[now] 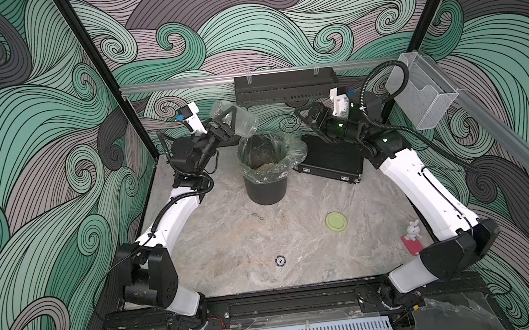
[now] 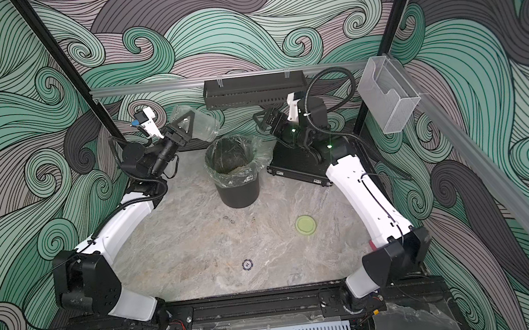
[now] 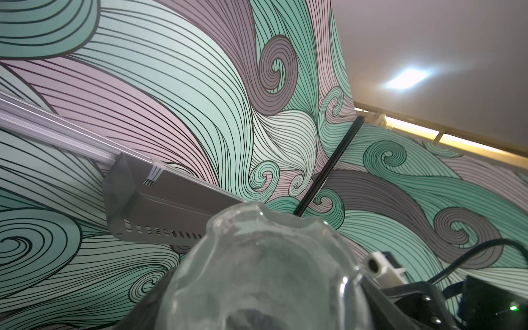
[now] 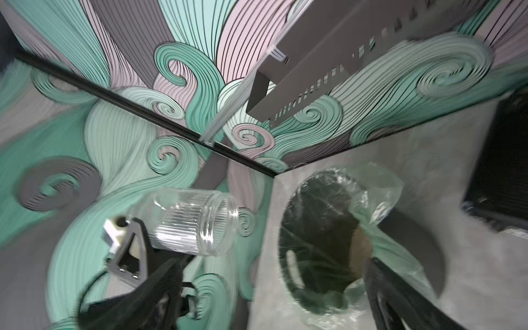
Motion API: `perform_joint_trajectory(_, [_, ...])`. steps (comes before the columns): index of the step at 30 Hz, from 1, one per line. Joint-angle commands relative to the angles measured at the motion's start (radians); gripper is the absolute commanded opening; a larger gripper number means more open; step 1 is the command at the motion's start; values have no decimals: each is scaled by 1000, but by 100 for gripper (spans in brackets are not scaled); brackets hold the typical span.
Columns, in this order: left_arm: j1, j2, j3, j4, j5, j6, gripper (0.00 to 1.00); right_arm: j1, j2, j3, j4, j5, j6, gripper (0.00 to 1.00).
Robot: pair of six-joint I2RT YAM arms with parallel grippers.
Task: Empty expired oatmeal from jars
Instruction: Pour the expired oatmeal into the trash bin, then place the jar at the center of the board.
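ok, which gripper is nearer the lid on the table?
Right. The right gripper, open, is raised behind the lid, beside the bin; the left gripper, holding the jar, is across the bin, farther off.

My L gripper (image 1: pixel 230 117) is clamped on the clear jar (image 1: pixel 246 122), which is tilted w/ its mouth down over the far-left rim of the black bin (image 1: pixel 266 189). Jar looks empty. Oatmeal (image 1: pixel 265 165) sits as a pale heap at the bin's btm, inside the plastic liner (image 1: pixel 294 145). My R gripper (image 1: pixel 305 115) hangs spread w/ nothing in it, right of the bin, above the black case (image 1: pixel 330 161). Green lid (image 1: pixel 336 221) lies flat on the table (image 1: pixel 231 244), well apart from the bin.
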Motion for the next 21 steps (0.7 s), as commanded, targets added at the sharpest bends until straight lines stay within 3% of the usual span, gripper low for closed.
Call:
perform_joint_trajectory(1, [9,10,3,208,-30,-131,31,1,46,-67,288,-232,446,99])
perform_joint_trajectory(6, [12,43,-5,312,-45,-254,30,15,140,-2,475,-328,622,94])
perform_joint_trajectory(14, [12,100,9,416,-67,-387,28,50,268,130,596,-373,710,79])
perform_joint_trajectory(21, [12,118,1,441,-89,-451,28,80,368,254,616,-391,756,74])
